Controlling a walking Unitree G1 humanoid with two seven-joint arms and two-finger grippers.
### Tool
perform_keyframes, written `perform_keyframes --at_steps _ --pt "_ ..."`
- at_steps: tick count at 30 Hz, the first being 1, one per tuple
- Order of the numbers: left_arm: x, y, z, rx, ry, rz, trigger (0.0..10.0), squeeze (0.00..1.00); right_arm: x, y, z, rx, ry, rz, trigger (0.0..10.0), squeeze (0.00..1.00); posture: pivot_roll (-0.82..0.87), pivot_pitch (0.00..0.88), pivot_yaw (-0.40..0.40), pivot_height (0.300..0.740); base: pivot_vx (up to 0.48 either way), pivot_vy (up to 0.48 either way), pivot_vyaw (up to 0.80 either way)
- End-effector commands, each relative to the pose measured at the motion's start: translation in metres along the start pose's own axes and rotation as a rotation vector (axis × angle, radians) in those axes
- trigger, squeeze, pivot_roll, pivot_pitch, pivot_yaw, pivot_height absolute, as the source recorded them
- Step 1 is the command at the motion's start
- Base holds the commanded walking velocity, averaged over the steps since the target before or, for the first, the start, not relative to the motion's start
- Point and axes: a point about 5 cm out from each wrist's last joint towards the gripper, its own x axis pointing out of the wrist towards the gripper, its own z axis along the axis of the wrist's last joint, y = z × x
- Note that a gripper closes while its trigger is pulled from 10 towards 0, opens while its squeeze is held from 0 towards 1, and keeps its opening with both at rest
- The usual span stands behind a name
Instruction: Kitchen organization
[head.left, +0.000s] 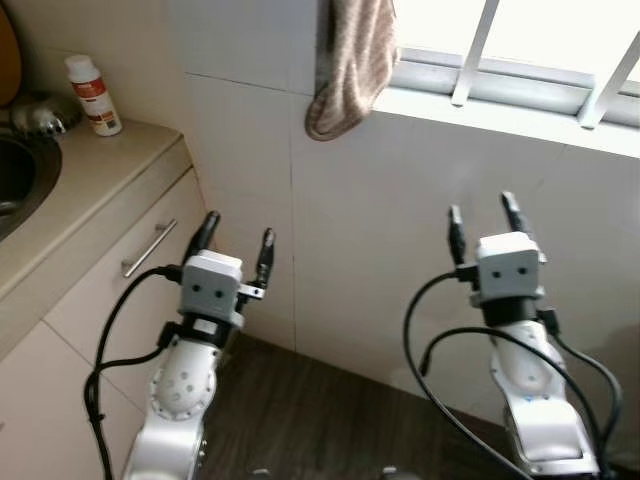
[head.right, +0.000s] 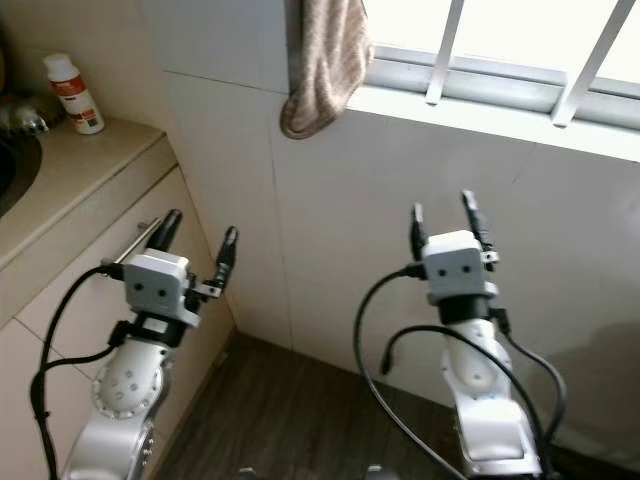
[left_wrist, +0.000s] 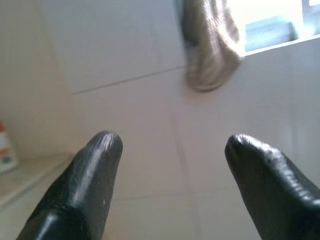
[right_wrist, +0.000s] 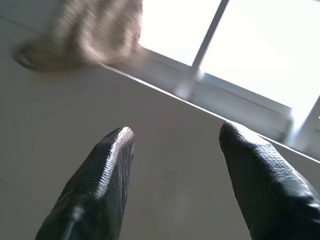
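A: Both arms are up in front of the tiled wall (head.left: 400, 200). Left gripper (head.left: 236, 240) has its fingers spread with nothing between them, and the right gripper (head.left: 483, 222) is the same, parted and empty.

B: So what's it here to tidy? I'd guess that brownish cloth (head.left: 350, 60) hanging off the window sill (head.left: 500, 105), up at one o'clock from the left gripper.

A: Could be. Or the white bottle with the red label (head.left: 93, 95) on the counter (head.left: 100, 170), at about ten o'clock from the left gripper, near the sink (head.left: 20, 175). Neither is anywhere close to a finger.

B: Risks?

A: The left arm is near the cabinet drawer, whose handle (head.left: 148, 248) is at nine o'clock from it. Swing that way and I reckon the black cable (head.left: 110, 330) looping off the arm could snag on it.

B: And the cloth?

A: It's draped loosely, so a pinch at the low fold might drag the lot down onto the dark floor (head.left: 320, 410). Reaching high toward the window bars (head.left: 475, 50) could also knock fingertips against the sill.

B: The bottle is tall and narrow; a nudge could tip it toward the sink.
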Motion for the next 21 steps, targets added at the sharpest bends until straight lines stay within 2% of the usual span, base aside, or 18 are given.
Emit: perform_keyframes --at_steps 1,6,10,21 --pt "0.0008 -0.0033 0.0031 0.002 -0.019 -0.012 10.0 0.00 0.0004 -0.0049 -0.0005 -0.015 0.000 -0.009 10.0 0.00 0.00 0.053 -0.003 0.740 0.000 0.000 0.00" --pt "0.0003 -0.0035 0.0036 0.002 -0.024 -0.012 10.0 0.00 0.0003 -0.0040 -0.0009 -0.016 0.002 -0.007 10.0 0.00 0.01 0.049 -0.002 0.740 0.000 0.000 0.00" --pt "0.0001 -0.0040 0.0027 -0.003 -0.014 -0.016 10.0 0.00 0.0001 -0.0037 -0.0008 -0.017 0.002 -0.008 10.0 0.00 0.00 0.048 0.000 0.740 0.000 0.000 -0.80" --pt "0.0006 -0.0043 0.0021 0.004 -0.008 -0.018 10.0 0.00 0.0008 -0.0042 -0.0011 -0.020 0.004 -0.010 10.0 0.00 0.00 0.057 -0.001 0.740 0.000 -0.480 0.00"
